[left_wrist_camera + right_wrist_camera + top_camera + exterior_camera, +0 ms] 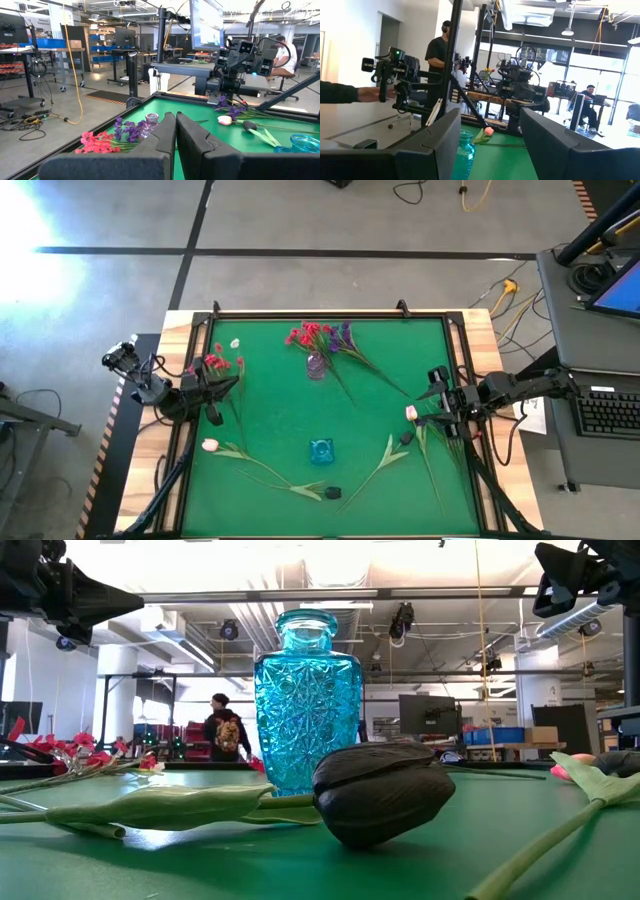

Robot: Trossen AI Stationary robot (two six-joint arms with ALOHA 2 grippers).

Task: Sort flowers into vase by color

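flowers [322, 336] beside lilac vase [316, 367], stems splayed

Grey concrete floor [330, 220] crossed by dark tape lines, cables trailing over it. Bright ceiling lights [190, 652] hang over an open workshop. A person [222, 730] stands among desks, with monitors [427, 715] and blue bins [107, 44] beyond.

- Bare green mat [270, 415] between my two grippers — I could pass there.
- Blue vase [321, 450] stands near the front, a dark tulip [333, 493] just before it.
- Red and purple flowers [322, 337] crowd the clear vase [316, 366] at the back.
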